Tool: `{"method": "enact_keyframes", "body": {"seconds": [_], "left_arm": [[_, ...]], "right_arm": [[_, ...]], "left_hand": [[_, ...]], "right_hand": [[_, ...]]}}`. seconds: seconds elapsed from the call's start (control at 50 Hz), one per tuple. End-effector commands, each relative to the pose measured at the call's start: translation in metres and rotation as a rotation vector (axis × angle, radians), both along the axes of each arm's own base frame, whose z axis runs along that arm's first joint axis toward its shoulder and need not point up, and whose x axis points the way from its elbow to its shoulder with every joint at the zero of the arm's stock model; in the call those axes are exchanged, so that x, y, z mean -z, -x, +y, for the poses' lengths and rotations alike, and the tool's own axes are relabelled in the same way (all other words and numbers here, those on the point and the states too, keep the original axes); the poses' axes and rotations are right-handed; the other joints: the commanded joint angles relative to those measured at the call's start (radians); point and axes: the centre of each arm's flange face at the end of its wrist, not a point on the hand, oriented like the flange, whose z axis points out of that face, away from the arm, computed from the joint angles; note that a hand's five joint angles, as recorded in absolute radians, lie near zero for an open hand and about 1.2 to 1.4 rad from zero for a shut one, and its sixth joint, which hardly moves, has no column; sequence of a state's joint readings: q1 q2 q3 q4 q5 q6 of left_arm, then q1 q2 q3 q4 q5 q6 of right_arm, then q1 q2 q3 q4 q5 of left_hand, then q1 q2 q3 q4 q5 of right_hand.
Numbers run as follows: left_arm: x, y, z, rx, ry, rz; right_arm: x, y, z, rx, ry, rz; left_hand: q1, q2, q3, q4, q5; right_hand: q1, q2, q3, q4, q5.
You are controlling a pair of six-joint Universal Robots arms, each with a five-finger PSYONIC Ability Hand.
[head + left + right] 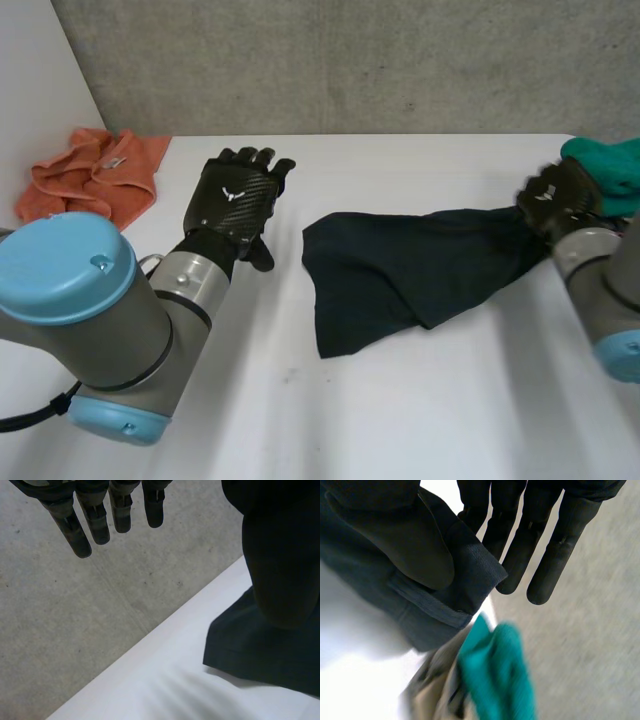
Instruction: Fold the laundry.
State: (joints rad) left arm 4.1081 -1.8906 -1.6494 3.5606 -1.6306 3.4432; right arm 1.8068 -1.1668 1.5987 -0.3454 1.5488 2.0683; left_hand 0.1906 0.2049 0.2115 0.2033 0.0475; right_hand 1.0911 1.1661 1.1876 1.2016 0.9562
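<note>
A dark navy cloth point(400, 270) lies rumpled on the white table point(400, 410), stretched out toward the right. My right hand point(555, 200) is at the cloth's right end. In the right wrist view the thumb point(405, 535) pinches the hemmed edge of the dark cloth point(465, 575) against the straight fingers point(545, 540). My left hand point(235, 200) hovers open over the table, left of the cloth and apart from it. Its fingers point(90, 525) hang straight, with the dark cloth's corner point(270, 650) beside them.
A crumpled orange cloth point(90, 175) lies at the table's far left corner. A teal cloth point(610, 165) sits at the far right edge, just behind my right hand; it lies on a beige piece point(430, 690). A grey concrete wall stands behind the table.
</note>
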Motion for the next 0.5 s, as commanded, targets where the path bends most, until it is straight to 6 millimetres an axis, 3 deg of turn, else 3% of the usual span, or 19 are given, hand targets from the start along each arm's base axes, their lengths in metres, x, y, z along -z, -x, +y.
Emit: {"method": "enact_keyframes", "body": {"seconds": [0.02,0.04,0.1,0.18,0.28,0.32,0.34,0.36,0.42,0.5], "left_arm": [[0.006,-0.003,0.004,-0.001,-0.02,-0.013],[0.007,-0.003,0.004,-0.003,-0.021,-0.013],[0.006,-0.004,0.005,-0.005,-0.023,-0.014],[0.005,-0.004,0.004,-0.005,-0.021,-0.015],[-0.002,-0.003,0.0,-0.009,0.0,-0.001],[-0.01,0.0,-0.005,-0.011,0.027,0.018],[-0.014,0.0,-0.007,-0.012,0.039,0.026],[-0.02,0.003,-0.011,-0.014,0.058,0.039],[-0.03,0.009,-0.017,-0.008,0.088,0.06],[-0.034,0.023,-0.027,0.008,0.112,0.076]], "right_arm": [[0.004,-0.098,0.05,-0.422,0.158,-0.048],[0.013,-0.113,0.065,-0.529,0.158,-0.047],[0.034,-0.132,0.094,-0.687,0.113,-0.03],[0.058,-0.139,0.117,-0.824,0.045,0.005],[0.058,-0.14,0.128,-0.908,0.001,-0.02],[0.051,-0.14,0.127,-0.906,-0.006,-0.047],[0.034,-0.137,0.122,-0.879,0.006,-0.09],[0.023,-0.133,0.117,-0.856,0.016,-0.118],[-0.012,-0.111,0.095,-0.736,-0.007,-0.291],[-0.033,-0.09,0.073,-0.639,-0.139,-0.588]], "left_hand": [[-0.006,-0.021,-0.027,-0.019,-0.038],[-0.006,-0.021,-0.027,-0.019,-0.038],[-0.009,-0.024,-0.03,-0.022,-0.041],[-0.012,-0.027,-0.033,-0.025,-0.044],[-0.012,-0.027,-0.033,-0.025,-0.044],[-0.012,-0.027,-0.033,-0.025,-0.044],[-0.012,-0.027,-0.033,-0.025,-0.044],[-0.012,-0.027,-0.033,-0.025,-0.044],[-0.009,-0.024,-0.03,-0.022,-0.041],[-0.003,-0.018,-0.024,-0.016,-0.035]], "right_hand": [[0.305,0.23,0.209,0.195,0.266],[0.305,0.23,0.209,0.195,0.266],[0.305,0.23,0.209,0.195,0.266],[0.305,0.23,0.209,0.195,0.266],[0.26,0.185,0.163,0.149,0.22],[-0.225,-0.3,-0.322,-0.336,-0.265],[-0.748,-0.823,-0.845,-0.859,-0.788],[-0.861,-0.936,-0.958,-0.972,-0.901],[-0.917,-0.992,-1.013,-1.027,-0.956],[-0.917,-0.992,-1.013,-1.027,-0.956]]}}
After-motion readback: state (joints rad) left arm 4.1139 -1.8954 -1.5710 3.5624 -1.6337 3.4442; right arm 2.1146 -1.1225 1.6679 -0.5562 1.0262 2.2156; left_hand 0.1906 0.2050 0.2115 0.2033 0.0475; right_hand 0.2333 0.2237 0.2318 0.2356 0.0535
